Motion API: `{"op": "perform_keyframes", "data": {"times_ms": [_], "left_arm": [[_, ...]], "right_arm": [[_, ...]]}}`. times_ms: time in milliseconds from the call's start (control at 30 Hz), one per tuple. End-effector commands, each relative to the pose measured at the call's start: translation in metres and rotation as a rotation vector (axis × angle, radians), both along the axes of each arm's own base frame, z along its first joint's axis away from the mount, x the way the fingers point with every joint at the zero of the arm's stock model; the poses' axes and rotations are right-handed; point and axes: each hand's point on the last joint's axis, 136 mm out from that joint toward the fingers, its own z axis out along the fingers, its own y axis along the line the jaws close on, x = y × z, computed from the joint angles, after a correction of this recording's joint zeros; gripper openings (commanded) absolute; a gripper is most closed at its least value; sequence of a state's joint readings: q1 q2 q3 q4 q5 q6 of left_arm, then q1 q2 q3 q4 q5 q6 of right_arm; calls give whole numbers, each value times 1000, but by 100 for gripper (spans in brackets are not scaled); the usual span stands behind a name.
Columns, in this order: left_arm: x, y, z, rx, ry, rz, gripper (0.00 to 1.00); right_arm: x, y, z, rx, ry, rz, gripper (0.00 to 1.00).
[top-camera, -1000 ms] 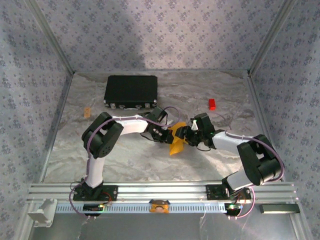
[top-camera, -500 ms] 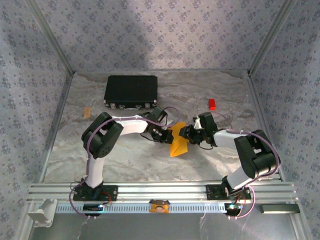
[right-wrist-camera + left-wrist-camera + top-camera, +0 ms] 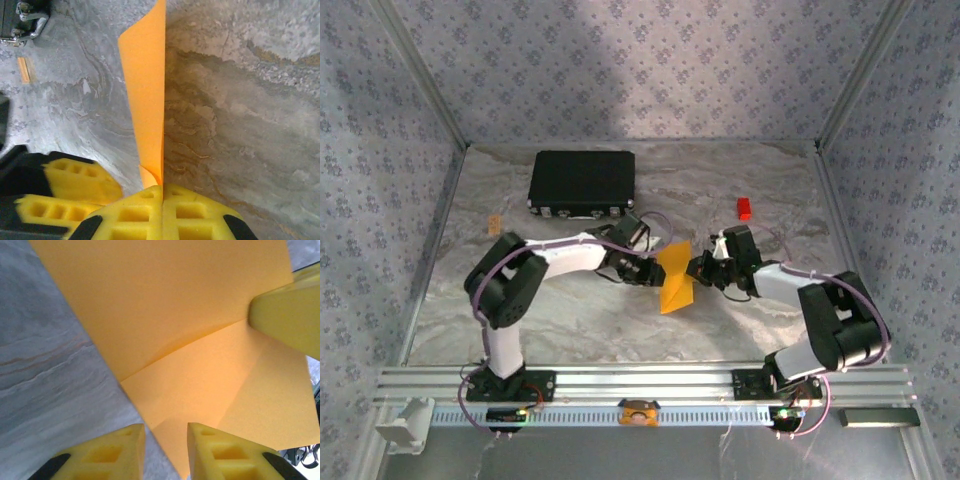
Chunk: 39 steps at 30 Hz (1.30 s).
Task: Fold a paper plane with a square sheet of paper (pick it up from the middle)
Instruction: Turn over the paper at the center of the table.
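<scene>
The square sheet of paper [image 3: 675, 280] is orange, partly folded and creased, and hangs above the middle of the table between the two grippers. My right gripper [image 3: 698, 270] is shut on its right edge; in the right wrist view the yellow pads [image 3: 162, 192] press flat together with the sheet [image 3: 147, 90] rising edge-on from between them. My left gripper [image 3: 653, 272] stands at the sheet's left side with its jaws apart. The left wrist view shows a gap between my left gripper's fingertips [image 3: 166, 440], and the sheet [image 3: 200, 330] spreads out beyond them. No finished paper plane is in view.
A black rectangular case [image 3: 582, 182] lies at the back left of the table. A small red block [image 3: 744, 208] sits at the back right. A small tan strip [image 3: 494, 224] lies near the left wall. Patterned walls close in three sides.
My right gripper has closed onto the paper's edge. The left jaws, shut on the paper before, have parted, and the left arm's elbow has swung a little to the left.
</scene>
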State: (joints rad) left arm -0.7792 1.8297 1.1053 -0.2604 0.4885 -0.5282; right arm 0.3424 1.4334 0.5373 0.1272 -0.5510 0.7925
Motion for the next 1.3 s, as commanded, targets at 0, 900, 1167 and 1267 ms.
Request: {"op": "perform_keyframes", "data": {"times_ms": [0,900,1167,1267], "left_arm": [[9,12,32,7,-127,48,30],[33,184,96,142,-520,640,70],[13,238,100,160,-518,797,100],[5,252,103,142,-526,842,100]], "right_arm": [[-2,-7,15,-129,-55,29,6],[2,-53,104,-1352,-345,-16,4],[7,29,51,-1373,-296,176,5],[3,67,32,-1296,-267,256,8]]}}
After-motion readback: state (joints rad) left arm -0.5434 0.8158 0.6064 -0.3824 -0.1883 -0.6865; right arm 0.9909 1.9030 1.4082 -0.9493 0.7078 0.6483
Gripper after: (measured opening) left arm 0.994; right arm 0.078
